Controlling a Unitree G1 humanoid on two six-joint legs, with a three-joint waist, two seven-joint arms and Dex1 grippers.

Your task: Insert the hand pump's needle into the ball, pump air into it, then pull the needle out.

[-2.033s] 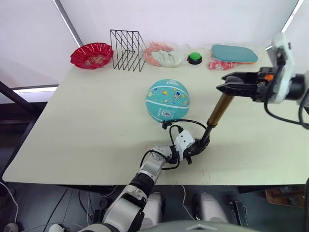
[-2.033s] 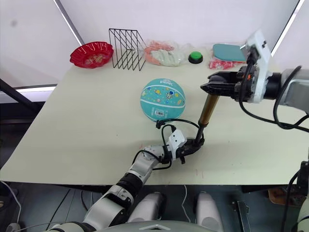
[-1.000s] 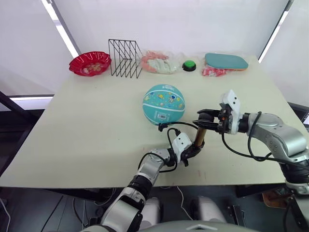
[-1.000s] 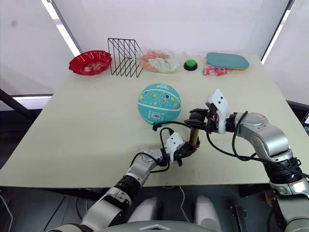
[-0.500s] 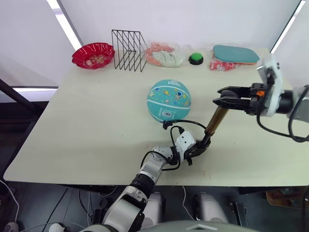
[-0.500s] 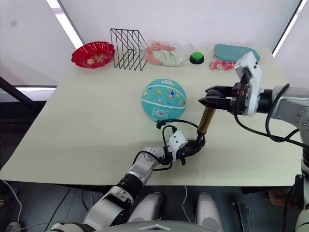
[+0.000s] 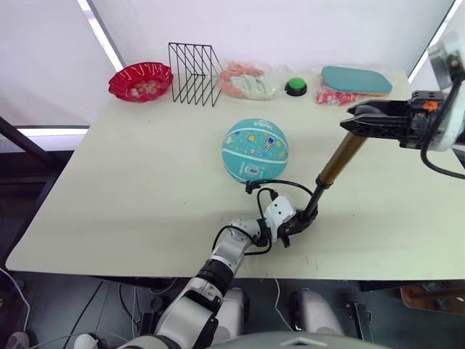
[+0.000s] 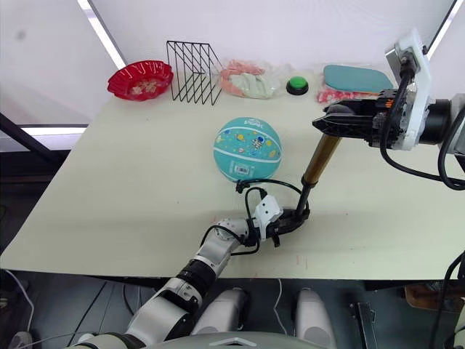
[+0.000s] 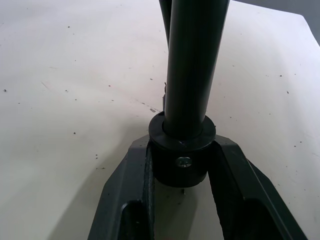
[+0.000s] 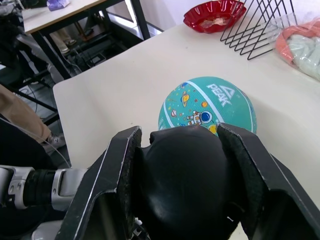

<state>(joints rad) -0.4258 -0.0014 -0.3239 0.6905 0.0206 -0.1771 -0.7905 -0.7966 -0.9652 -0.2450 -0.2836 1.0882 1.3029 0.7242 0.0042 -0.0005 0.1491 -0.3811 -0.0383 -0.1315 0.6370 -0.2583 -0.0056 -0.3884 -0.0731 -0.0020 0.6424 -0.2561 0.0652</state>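
The hand pump (image 7: 334,166) stands tilted, its gold barrel rising off the table (image 7: 131,182). The needle is too fine to make out beside the teal ball (image 7: 255,150). The left gripper (image 9: 181,165) pinches the pump's black base; the right gripper (image 10: 185,165) clamps its handle.

tilted gold hand pump (image 7: 336,162) beside teal ball (image 7: 255,150), hose (image 7: 280,185) looping between

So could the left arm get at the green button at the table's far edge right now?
No: the left tool is clamped on the hand pump base at the near edge, and the ball lies between it and the green button.
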